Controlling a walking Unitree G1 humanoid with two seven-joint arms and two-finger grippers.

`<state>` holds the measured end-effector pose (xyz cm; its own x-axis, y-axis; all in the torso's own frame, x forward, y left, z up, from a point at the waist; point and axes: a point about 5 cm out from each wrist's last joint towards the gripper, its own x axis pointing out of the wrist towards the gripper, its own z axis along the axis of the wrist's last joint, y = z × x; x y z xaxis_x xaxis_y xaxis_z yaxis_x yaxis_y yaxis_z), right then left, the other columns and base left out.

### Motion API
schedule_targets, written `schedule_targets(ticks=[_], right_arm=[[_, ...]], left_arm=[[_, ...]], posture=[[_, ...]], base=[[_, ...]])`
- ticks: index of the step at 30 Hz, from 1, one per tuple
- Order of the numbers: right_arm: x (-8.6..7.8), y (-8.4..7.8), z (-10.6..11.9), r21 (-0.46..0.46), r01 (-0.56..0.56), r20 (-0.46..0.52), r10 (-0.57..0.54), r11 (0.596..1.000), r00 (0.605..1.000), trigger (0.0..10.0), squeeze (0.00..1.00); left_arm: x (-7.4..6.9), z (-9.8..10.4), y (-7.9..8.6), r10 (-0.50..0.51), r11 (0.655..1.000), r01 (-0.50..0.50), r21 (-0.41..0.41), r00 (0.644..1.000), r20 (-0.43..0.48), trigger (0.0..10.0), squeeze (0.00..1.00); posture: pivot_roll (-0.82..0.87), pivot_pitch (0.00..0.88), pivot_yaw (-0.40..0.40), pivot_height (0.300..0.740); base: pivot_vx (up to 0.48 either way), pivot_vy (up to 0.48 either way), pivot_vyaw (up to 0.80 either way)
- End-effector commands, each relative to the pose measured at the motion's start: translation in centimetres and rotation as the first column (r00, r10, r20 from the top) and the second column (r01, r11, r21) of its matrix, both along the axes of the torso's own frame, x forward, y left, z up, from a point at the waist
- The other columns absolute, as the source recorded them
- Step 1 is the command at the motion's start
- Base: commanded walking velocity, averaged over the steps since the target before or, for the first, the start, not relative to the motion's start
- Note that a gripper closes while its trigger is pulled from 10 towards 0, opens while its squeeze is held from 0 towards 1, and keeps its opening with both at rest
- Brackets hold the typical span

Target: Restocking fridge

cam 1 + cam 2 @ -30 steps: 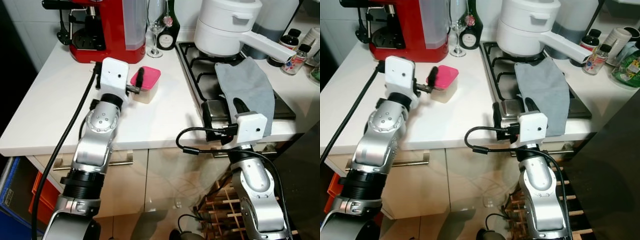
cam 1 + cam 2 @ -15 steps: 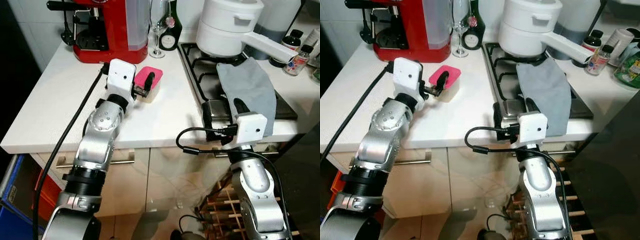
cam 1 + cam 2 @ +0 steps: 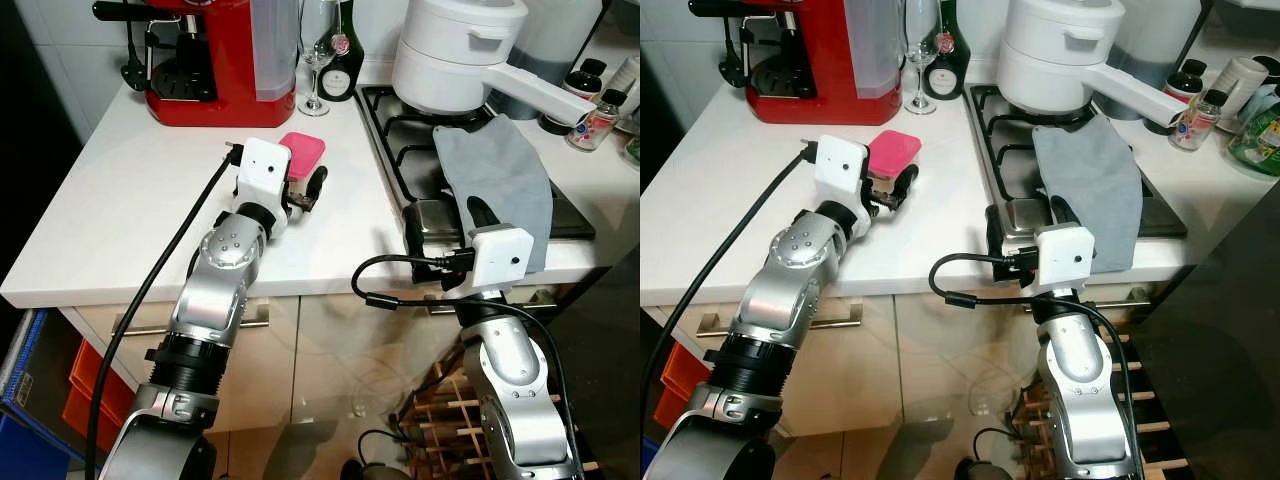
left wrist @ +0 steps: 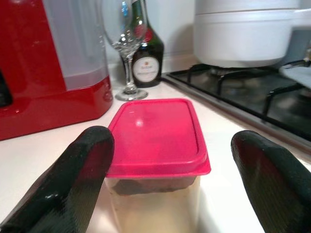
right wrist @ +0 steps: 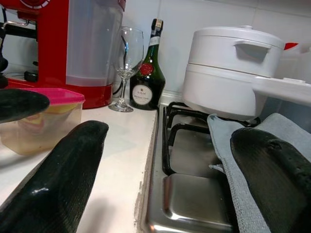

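Pink-lidded container (image 4: 155, 160) stands mid-worktop (image 3: 120, 210) near the hob's edge, straight ahead between the wide-open, empty fingers of the left end effector (image 3: 305, 190), long axis pointing away; the right end effector (image 3: 1025, 225) is farther.

The white countertop (image 3: 120, 200) carries a pink-lidded container (image 3: 303, 156), red coffee machine (image 3: 215, 55), wine glass (image 3: 315, 60) and bottle (image 3: 343, 60).
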<state>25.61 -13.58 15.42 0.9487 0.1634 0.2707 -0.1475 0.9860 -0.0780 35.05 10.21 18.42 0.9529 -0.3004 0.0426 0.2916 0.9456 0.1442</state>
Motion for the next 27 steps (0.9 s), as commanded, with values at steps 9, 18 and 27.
schedule_targets(ticks=[9,18,27], right_arm=[[-0.1,-0.1,0.2,-0.009,-0.004,0.012,0.004,1.0,1.0,10.0,0.0],[-0.1,0.0,0.2,-0.009,-0.004,0.015,0.004,1.0,1.0,10.0,0.0],[0.3,-0.1,0.3,-0.016,-0.009,0.02,0.009,1.0,1.0,10.0,0.0]], left_arm=[[1.5,-0.6,-0.8,0.015,0.999,-0.013,0.029,0.999,-0.042,10.0,0.0],[2.3,-1.2,-1.5,0.0,0.998,0.003,0.058,0.999,-0.051,0.0,0.0],[2.5,-1.8,-1.4,-0.026,0.996,0.033,0.086,0.997,-0.078,0.0,0.0]], posture=[[-0.02,0.0,-0.024,0.74],[-0.02,0.0,-0.024,0.74],[-0.02,0.0,-0.027,0.74]], base=[[0.0,0.0,0.0],[0.0,0.0,0.0],[0.0,0.0,0.0]])
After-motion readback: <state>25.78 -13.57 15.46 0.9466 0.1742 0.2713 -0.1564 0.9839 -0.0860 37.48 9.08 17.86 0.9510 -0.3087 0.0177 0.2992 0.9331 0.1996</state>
